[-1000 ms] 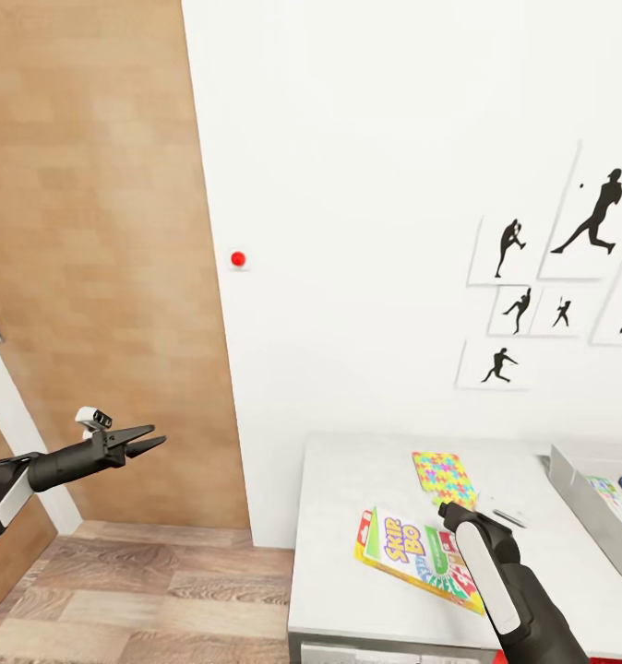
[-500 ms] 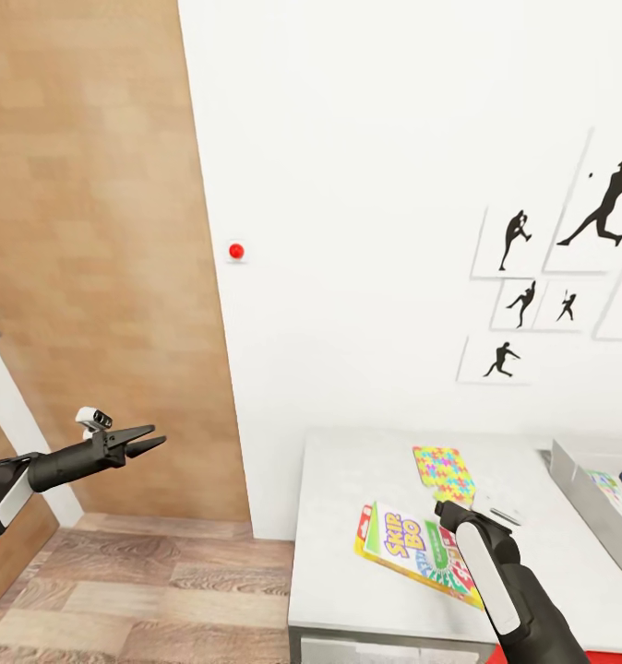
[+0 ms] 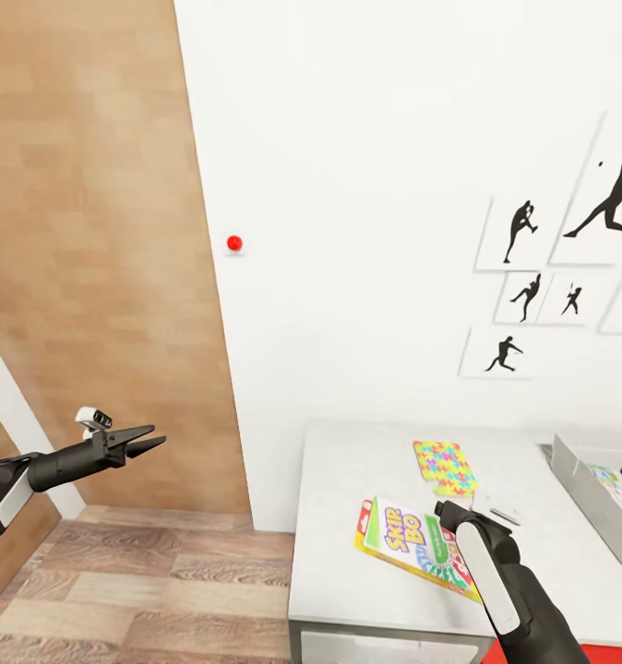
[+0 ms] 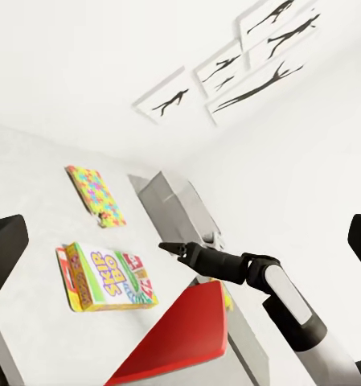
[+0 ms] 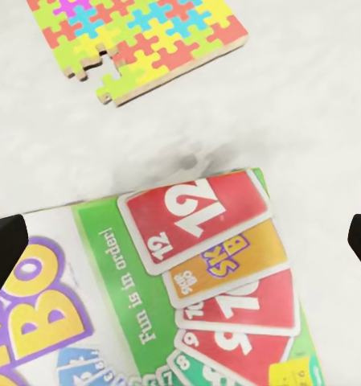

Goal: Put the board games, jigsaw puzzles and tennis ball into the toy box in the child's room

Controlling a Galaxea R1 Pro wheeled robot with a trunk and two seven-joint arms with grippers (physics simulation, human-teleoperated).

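On the table (image 3: pixel 366 498), "SKIP-BO" and "Fun is in order!" are read on the board game (image 5: pixel 188 297); the jigsaw puzzle (image 5: pixel 140 40) lies at its 1 o'clock. The right gripper (image 5: pixel 180 241) is spread wide above the game; the left gripper (image 3: pixel 143 441) is spread wide too.

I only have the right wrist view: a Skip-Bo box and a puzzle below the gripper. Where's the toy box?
Observer: The toy box sits at the right end of the table, to the right of the puzzle.
Operator: Is the Skip-Bo box flat on the table?
Observer: Yes, the Skip-Bo box lies flat on the table; the red and yellow edge at its left is its own hang tab.
Operator: And the left gripper?
Observer: The left gripper is open and empty, out over the floor.
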